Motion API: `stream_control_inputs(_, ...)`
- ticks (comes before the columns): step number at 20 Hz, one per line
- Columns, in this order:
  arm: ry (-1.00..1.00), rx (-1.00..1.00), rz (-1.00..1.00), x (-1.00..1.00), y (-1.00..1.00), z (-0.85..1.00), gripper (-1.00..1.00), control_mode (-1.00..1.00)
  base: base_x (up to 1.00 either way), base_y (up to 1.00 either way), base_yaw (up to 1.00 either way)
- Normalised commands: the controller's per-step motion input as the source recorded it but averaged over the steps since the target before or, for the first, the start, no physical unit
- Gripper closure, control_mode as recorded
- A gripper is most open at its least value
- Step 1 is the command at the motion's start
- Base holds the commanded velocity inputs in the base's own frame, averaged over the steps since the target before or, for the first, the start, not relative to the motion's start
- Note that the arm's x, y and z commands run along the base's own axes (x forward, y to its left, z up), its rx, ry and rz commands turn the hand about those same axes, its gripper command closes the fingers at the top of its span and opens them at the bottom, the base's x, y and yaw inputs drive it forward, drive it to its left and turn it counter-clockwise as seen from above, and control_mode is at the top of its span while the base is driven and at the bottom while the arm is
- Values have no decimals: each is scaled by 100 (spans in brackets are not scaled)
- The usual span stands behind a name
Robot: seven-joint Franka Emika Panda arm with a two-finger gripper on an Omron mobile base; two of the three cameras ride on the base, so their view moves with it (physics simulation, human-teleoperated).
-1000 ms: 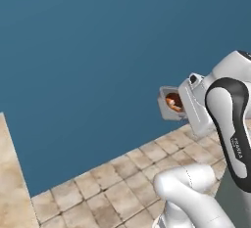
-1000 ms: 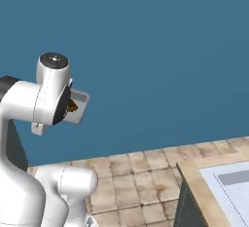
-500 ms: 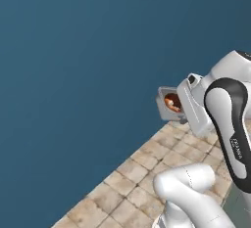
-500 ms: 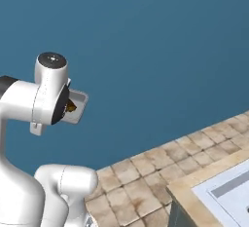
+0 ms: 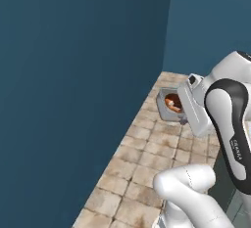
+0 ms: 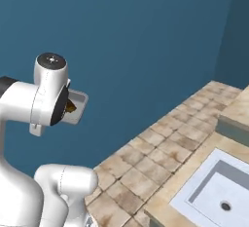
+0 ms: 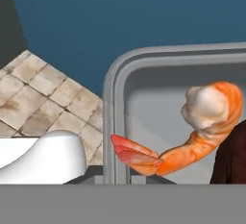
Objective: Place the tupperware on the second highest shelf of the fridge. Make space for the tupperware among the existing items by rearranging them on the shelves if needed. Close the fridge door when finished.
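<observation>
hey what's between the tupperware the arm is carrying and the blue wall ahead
Nothing. In the left base view the tupperware hangs in the shut gripper above the tiled floor, and the stretch to the blue wall is bare.

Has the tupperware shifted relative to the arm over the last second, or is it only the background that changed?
No. The tupperware sits at the same spot against the white arm; wall and floor swept past because the base turned.

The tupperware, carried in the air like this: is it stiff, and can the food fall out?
The tupperware looks stiff: its thick grey rim keeps its shape. No lid is visible, and its open side faces up, somewhat tilted, so the shrimp could probably slide out if jolted.
</observation>
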Motion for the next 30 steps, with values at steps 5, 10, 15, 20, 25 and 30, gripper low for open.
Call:
stream_control_inputs(5, 0, 0, 0, 0, 0, 0, 100, 100, 100, 7, -50)
stream_control_inputs(10, 0, 0, 0, 0, 0, 0, 100, 100, 100, 2, -49)
stream_control_inputs(15, 0, 0, 0, 0, 0, 0, 100, 100, 100, 17, -47)
stream_control_inputs(20, 0, 0, 0, 0, 0, 0, 100, 100, 100, 36, -41)
stream_control_inputs(25, 0, 0, 0, 0, 0, 0, 100, 100, 100, 48, -38)
stream_control_inputs(30, 0, 0, 0, 0, 0, 0, 100, 100, 100, 37, -38)
